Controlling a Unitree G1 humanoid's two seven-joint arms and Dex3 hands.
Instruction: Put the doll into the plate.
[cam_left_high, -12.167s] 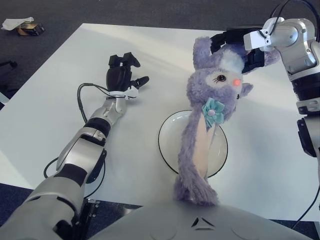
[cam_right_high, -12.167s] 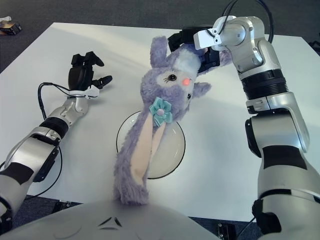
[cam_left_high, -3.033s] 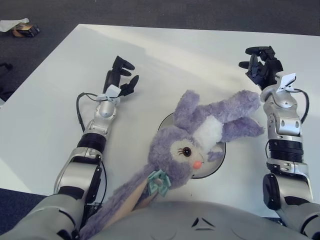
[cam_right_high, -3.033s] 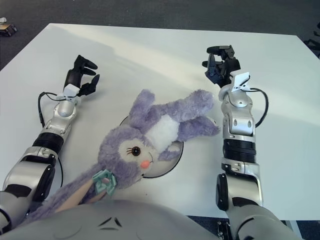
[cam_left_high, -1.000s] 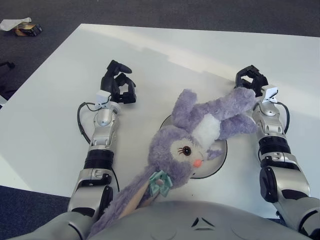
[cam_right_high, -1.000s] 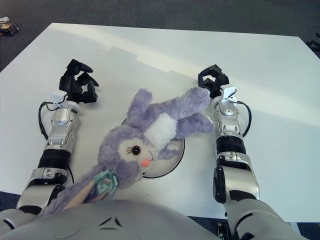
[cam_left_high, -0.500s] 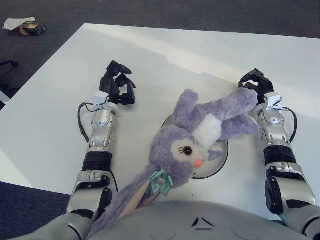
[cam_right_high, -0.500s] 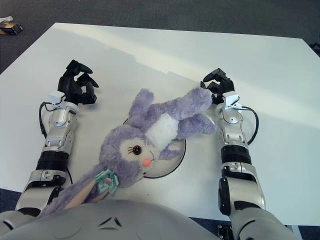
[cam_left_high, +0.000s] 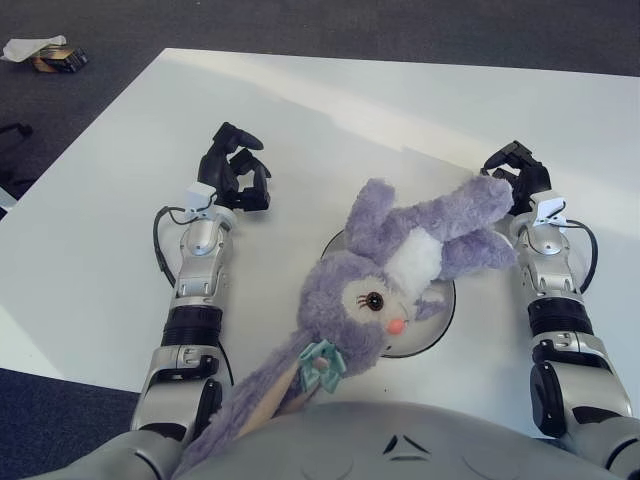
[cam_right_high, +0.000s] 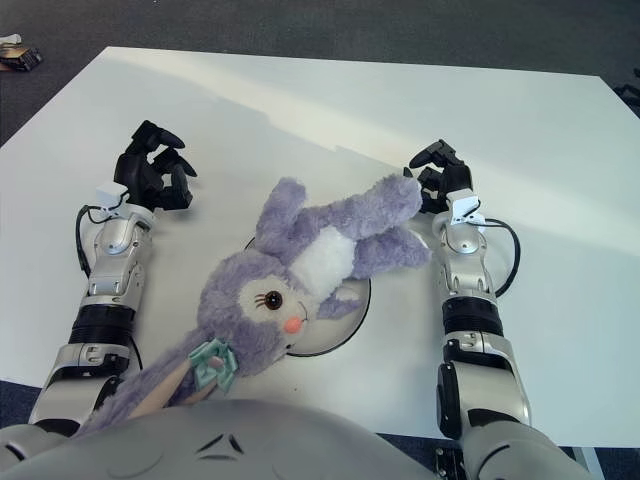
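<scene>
A purple plush rabbit doll (cam_left_high: 385, 265) with a white belly and a teal bow lies across the white, dark-rimmed plate (cam_left_high: 438, 325), covering most of it. Its head points toward me and its long ears trail off the table's near edge. My right hand (cam_left_high: 520, 180) is at the doll's raised foot on the right, fingers curled, holding nothing. Left of the plate, my left hand (cam_left_high: 235, 178) shows above the table with curled fingers, well apart from the doll.
The white table (cam_left_high: 400, 110) stretches back behind both hands. A small box and crumpled paper (cam_left_high: 45, 55) lie on the dark floor at the far left.
Since 12 s ago the doll was lowered from my raised right hand onto the plate and released. Both hands then drew back toward me and curled. Over the last second little has moved.
</scene>
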